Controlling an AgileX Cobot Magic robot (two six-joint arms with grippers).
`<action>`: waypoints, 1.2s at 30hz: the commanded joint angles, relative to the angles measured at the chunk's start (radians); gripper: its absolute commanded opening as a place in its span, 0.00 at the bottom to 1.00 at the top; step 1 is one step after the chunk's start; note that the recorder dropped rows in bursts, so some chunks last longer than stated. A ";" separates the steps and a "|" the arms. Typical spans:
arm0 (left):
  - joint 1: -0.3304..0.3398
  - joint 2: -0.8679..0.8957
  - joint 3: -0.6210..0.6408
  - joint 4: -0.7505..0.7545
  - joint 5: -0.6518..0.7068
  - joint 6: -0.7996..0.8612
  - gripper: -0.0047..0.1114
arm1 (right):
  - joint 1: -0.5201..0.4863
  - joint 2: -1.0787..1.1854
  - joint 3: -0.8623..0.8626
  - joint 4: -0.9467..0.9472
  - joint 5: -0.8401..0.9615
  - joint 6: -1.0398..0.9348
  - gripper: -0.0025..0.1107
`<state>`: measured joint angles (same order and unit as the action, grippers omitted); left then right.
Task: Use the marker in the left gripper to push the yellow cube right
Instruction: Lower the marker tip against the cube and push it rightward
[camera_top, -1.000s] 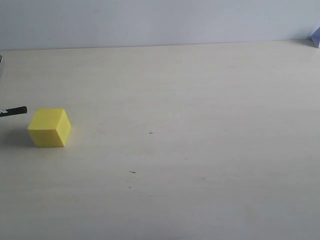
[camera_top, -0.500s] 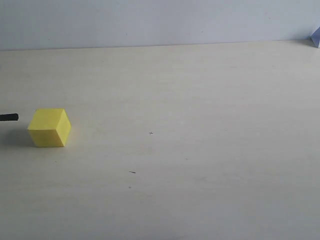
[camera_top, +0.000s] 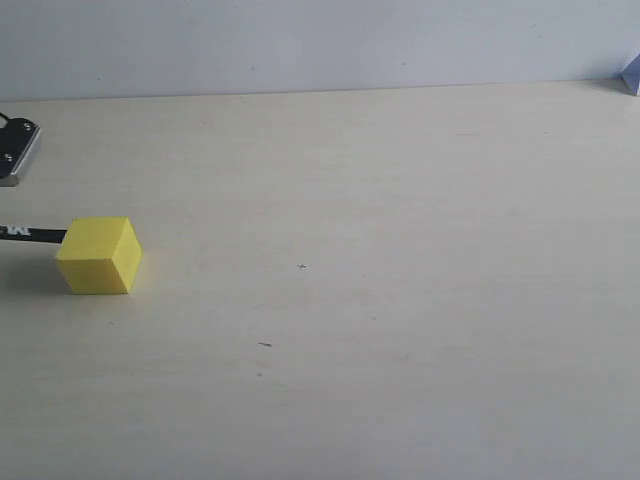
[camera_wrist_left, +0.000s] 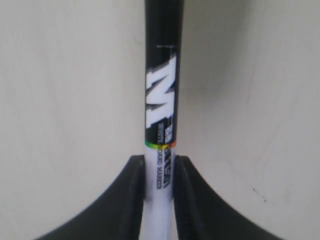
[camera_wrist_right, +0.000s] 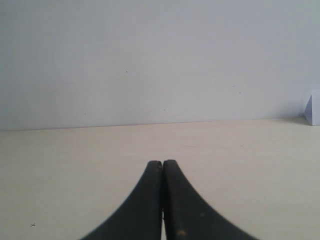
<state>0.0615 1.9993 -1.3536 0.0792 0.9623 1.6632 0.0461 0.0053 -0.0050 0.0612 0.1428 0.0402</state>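
**Exterior view.** The yellow cube (camera_top: 98, 255) sits on the table (camera_top: 400, 250) near the left edge of the picture, with open tabletop well out to its right. The marker (camera_top: 30, 234) enters from the left edge, lying nearly level, and its dark end reaches the upper left edge of the cube. The two appear to be touching, though firm contact cannot be confirmed from this angle. A grey metal part (camera_top: 15, 150) shows at the left edge farther back; it belongs to the left gripper. The left gripper's fingers are out of this picture.

**Left wrist view.** The left gripper (camera_wrist_left: 160, 160) is clamped on the marker's white barrel, one black finger (camera_wrist_left: 134, 172) on each side. The marker's black length with white print runs straight ahead and out of the picture. The cube is not seen here, so this view confirms the hold but not the contact.

**Right wrist view.** The right gripper (camera_wrist_right: 162, 165) has its fingers pressed together and holds nothing. It looks across bare tabletop to the wall (camera_wrist_right: 150, 60), with a small pale object (camera_wrist_right: 313, 109) at the far edge. Neither cube nor marker appears.

**Assessment.** The step in hand is judged to be the start of the push: the tool is gripped and brought up against the cube's left side, and the cube is not yet displaced to the right. The next move calls for a steady sweep to the right, marker kept low and central on that face, lest the cube turn or the tip slip over it.
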 joint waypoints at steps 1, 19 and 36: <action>-0.103 -0.002 0.003 -0.034 0.022 0.001 0.04 | 0.001 -0.005 0.005 0.000 -0.010 -0.002 0.02; -0.092 -0.002 -0.007 0.003 0.084 -0.064 0.04 | 0.001 -0.005 0.005 0.000 -0.010 -0.002 0.02; -0.209 -0.002 -0.007 -0.007 0.177 -0.176 0.04 | 0.001 -0.005 0.005 0.000 -0.010 -0.002 0.02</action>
<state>-0.1621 1.9993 -1.3536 0.0696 1.1129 1.5299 0.0461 0.0053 -0.0050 0.0612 0.1428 0.0402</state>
